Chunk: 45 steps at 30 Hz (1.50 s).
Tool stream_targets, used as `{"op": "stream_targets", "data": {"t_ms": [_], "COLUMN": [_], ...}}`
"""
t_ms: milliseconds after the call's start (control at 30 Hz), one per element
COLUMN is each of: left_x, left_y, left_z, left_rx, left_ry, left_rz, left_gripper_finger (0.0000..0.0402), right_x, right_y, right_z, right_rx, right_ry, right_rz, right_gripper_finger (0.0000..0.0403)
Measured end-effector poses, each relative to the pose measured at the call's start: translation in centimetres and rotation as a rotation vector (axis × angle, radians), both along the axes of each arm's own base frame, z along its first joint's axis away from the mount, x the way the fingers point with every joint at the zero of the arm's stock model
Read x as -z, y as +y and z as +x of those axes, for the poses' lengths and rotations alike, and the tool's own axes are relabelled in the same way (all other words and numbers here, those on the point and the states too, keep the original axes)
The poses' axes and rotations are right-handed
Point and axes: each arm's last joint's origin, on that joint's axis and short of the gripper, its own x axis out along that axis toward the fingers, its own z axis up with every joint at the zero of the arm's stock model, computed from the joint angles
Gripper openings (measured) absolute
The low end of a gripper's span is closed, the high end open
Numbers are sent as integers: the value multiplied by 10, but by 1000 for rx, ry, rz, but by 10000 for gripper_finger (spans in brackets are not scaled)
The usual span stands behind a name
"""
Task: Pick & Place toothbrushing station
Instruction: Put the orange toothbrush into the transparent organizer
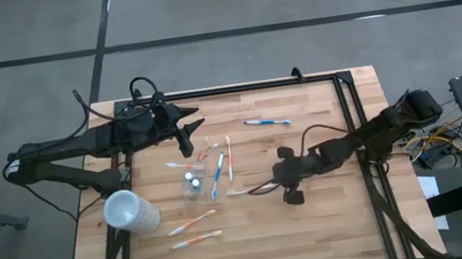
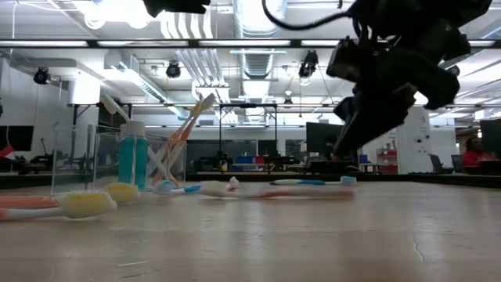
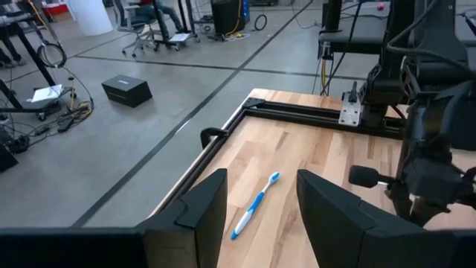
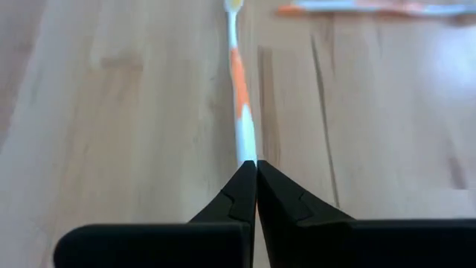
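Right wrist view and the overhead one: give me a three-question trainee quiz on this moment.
1. True or false: the right pincer is shut on the handle end of a white-orange toothbrush.
2. Which arm's pincer stands open with nothing between its fingers? A) left B) right
3. Fill in: the lone white-blue toothbrush lies nearer the table's ____ edge in the high view, apart from the cluster around the clear tumbler.

Key: 1 false; 2 A, the left pincer; 3 top.
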Motion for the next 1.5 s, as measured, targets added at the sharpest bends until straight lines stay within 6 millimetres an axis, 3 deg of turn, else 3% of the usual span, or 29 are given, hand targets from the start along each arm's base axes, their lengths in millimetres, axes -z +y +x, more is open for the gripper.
{"op": "stream_targets", "data": {"t_ms": [300, 833, 933, 1100, 1267, 1500], "left_x": [0, -1, -2, -2, -4, -6], "left_y": [0, 0, 0, 0, 1, 1], "left_z": [0, 0, 0, 0, 1, 1], "left_rx": [-1, -3, -3, -4, -9, -23], "left_ry": [-2, -17, -24, -29, -47, -93], "left_rz": [-1, -8, -10, -12, -14, -44], "left_gripper_finger": [168, 168, 168, 168, 168, 167], "right_x": [-18, 7, 13, 25, 36, 48], "right_y": [-4, 0, 5, 8, 4, 7], "right_z": [-5, 15, 11, -9, -26, -33], "right_rx": [19, 257, 299, 305, 283, 56], "right_ry": [-66, -154, -288, -447, -470, -399], "right_rz": [1, 166, 104, 146, 170, 107], "right_gripper_finger": [8, 8, 8, 8, 8, 8]}}
